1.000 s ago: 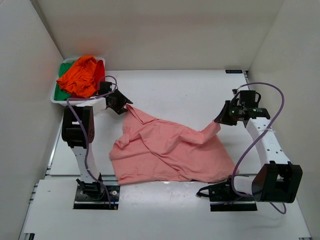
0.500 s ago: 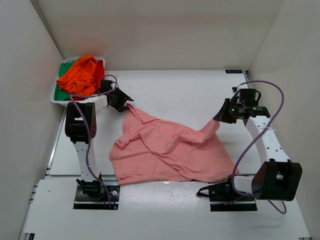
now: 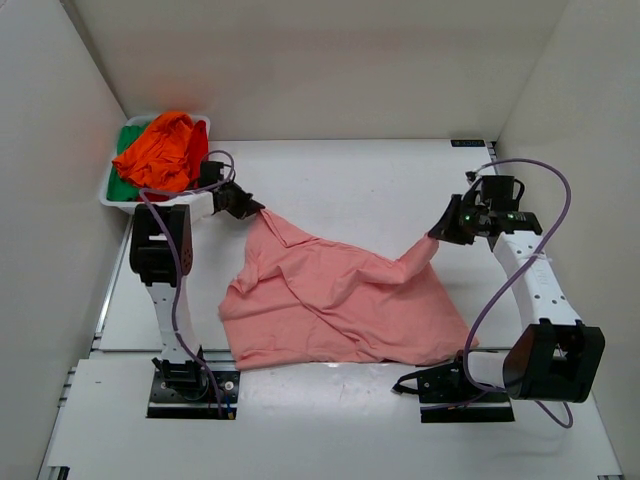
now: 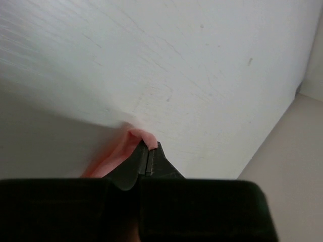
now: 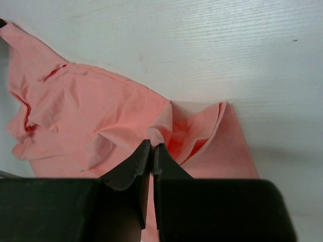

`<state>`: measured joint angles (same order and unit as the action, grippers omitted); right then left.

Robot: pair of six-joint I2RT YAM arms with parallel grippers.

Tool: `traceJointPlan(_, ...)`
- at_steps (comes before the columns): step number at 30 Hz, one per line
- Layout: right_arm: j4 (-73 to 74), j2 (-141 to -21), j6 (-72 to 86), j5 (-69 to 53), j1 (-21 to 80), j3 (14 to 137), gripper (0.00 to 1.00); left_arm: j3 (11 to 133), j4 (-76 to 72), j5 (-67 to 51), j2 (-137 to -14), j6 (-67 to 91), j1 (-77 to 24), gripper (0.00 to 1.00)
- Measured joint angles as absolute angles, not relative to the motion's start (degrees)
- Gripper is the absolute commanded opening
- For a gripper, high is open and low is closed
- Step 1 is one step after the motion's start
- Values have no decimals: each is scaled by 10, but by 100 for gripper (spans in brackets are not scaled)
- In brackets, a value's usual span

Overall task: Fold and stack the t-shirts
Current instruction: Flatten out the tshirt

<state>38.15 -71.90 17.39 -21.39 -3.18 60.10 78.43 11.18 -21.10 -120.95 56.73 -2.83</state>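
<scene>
Jaws of the left arm, left of centre, are pressed together on one corner of the salmon-pink t-shirt [image 3: 340, 305], which lies rumpled mid-frame on the desk [image 3: 360, 180]; at right, the right arm's jaws pinch its other corner. Draw both corners apart evenly and low so the cloth flattens without slipping.

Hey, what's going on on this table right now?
Both arms are handling the salmon-pink t-shirt, which lies crumpled and unfolded on the table. The left gripper is shut on the shirt's far left corner, and the right gripper is shut on a lifted bit of its right edge. An orange shirt and a green shirt sit heaped in the white tray at the back left. Nothing is folded or stacked yet.
</scene>
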Motion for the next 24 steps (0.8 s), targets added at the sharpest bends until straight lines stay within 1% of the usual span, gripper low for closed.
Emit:
traceJointPlan(3, 389, -714, 174, -216, -32, 617, 0, 788, 114, -224, -1188, 571, -33, 0)
traceJointPlan(6, 399, -690, 176, -222, -32, 651, 1, 822, 135, -234, -1144, 573, -42, 0)
traceJointPlan(9, 395, -642, 176, -249, -42, 697, 0, 847, 136, -248, -1055, 582, -51, 0)
traceJointPlan(13, 373, -565, 180, -296, -77, 761, 0, 890, 135, -260, -896, 591, -47, 0)
traceJointPlan(16, 346, -522, 187, -317, -97, 807, 0, 973, 160, -250, -807, 581, -27, 0)
traceJointPlan(20, 308, -488, 214, -354, -131, 863, 1, 1142, 196, -234, -746, 564, -7, 0)
traceJointPlan(22, 294, -475, 227, -365, -146, 891, 0, 1191, 201, -238, -724, 562, -10, 0)
traceJointPlan(24, 289, -466, 235, -375, -152, 918, 0, 1202, 201, -245, -694, 563, -15, 0)
